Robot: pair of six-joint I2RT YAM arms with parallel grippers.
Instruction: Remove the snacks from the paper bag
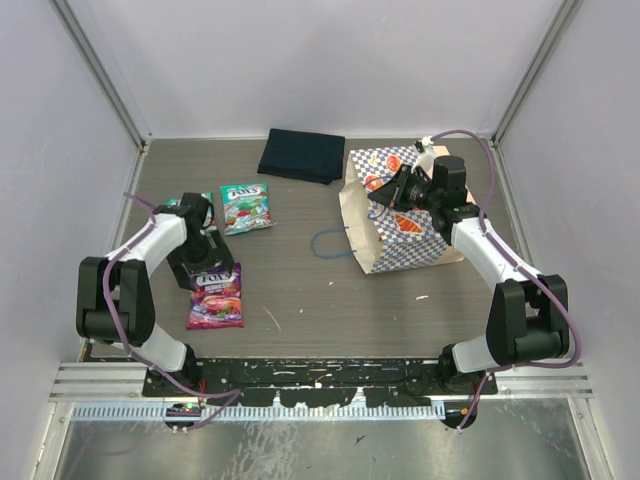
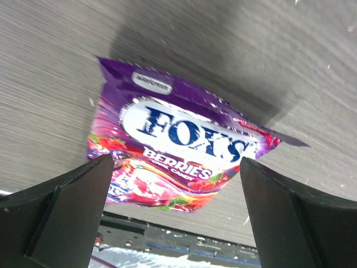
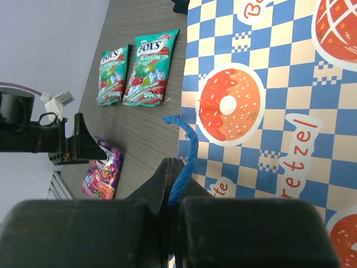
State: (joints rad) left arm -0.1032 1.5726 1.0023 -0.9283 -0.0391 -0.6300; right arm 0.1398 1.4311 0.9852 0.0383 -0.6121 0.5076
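left arm point(image 1: 155, 237), right arm point(image 1: 480, 250): white links, black joints | elbows point(image 1: 105, 300): bulky rounded black housings | cables point(image 1: 463, 132): mauve-grey, looped outside links | left gripper point(image 2: 175, 162) fingers point(image 2: 72, 212): matte black, wedge-shaped

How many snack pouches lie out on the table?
3: two teal pouches side by side at far left, one purple pouch under the left end effector. More may be hidden inside the paper bag.

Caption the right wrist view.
Right tool pinches blue cord handle of the checkered paper bag; three candy pouches lie on the table.

Overhead, close wrists; common purple pouch point(image 1: 215, 297)
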